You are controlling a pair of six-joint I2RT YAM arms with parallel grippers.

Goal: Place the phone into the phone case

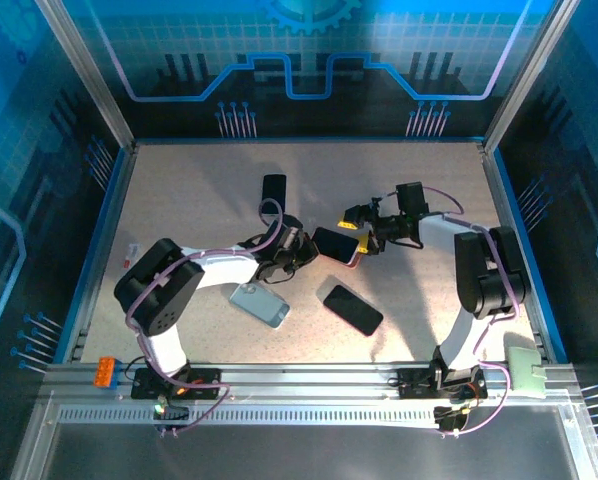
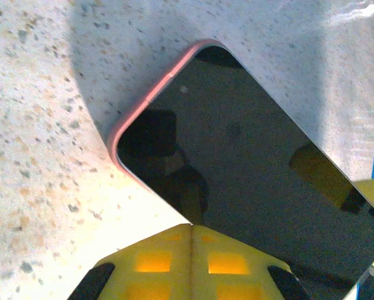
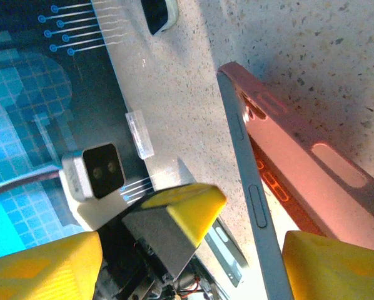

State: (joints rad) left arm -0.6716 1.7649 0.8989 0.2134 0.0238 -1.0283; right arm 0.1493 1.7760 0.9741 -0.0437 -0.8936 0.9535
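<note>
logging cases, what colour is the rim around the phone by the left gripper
Pink; the rim shows best in the left wrist view.

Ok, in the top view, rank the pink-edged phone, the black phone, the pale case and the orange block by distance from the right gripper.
1. pink-edged phone, at the fingers of the right gripper.
2. black phone, centre, toward the bases.
3. pale case, front left.
4. orange block, on the near-left rail.

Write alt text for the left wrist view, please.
A dark-screened phone with a pink rim is held diagonally above the speckled table. The left gripper, yellow and shut, sits at the phone's near edge at the bottom of the frame.
</note>
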